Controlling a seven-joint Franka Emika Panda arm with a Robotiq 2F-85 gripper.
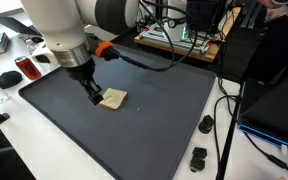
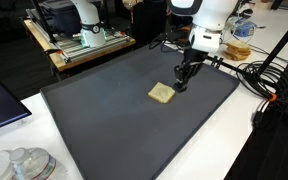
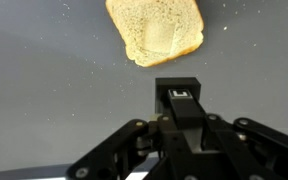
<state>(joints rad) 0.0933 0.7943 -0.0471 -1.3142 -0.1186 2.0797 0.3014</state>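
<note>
The gripper [image 3: 179, 100] hangs low over the dark mat [image 1: 134, 130] with its fingers drawn together, clenched on a small black block. Just beyond its tips the bread slice [image 3: 156, 30] lies flat on the mat, apart from them. Gripping the slice would call for spread fingers and edge contact.

A pale tan slice of bread [image 3: 156, 30] shows a porous, matt crumb with a slightly darker, rougher crust edge. It lies on a dark grey mat [image 1: 134, 130] whose surface looks smooth, rubbery and matt, flecked with pale crumbs in the wrist view. The black gripper [image 3: 180, 100] appears to be hard plastic or coated metal with a dull sheen. The white arm casing [image 2: 212, 12] looks like smooth, glossy plastic.
</note>
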